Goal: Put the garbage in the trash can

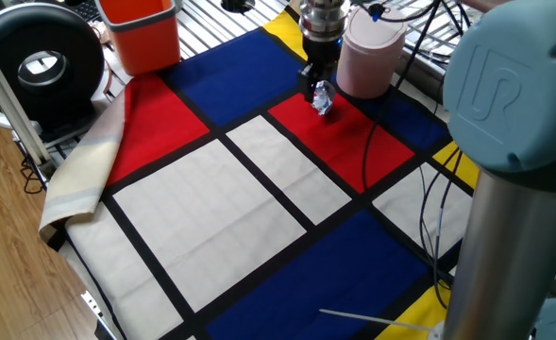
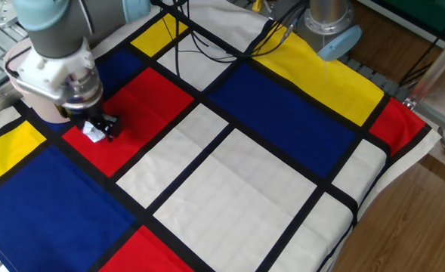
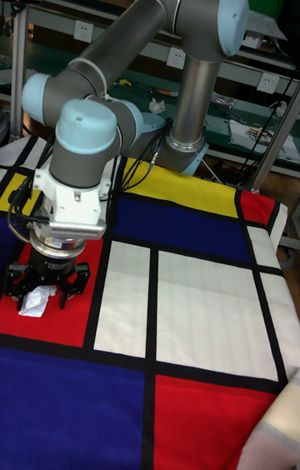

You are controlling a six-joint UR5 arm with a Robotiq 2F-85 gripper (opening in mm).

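The garbage point(image 1: 323, 99), a small crumpled wad of white-grey paper, lies on a red patch of the cloth just in front of the trash can point(image 1: 368, 55), a pale pink bin with a rounded lid. My gripper point(image 1: 318, 91) is down over the wad. In the tall fixed view its fingers point(image 3: 77, 280) stand apart on either side of the garbage point(image 3: 37, 301), so my gripper point(image 3: 45, 285) is open. From the other side my gripper point(image 2: 98, 128) covers most of the garbage point(image 2: 93, 136), and the arm hides most of the trash can point(image 2: 16, 59).
An orange square bin point(image 1: 142, 33) stands at the back left beside a black round device point(image 1: 40, 59). Black cables point(image 1: 427, 194) trail over the cloth near the arm's base point(image 2: 329, 23). The cloth hangs over the table edge point(image 1: 75, 189).
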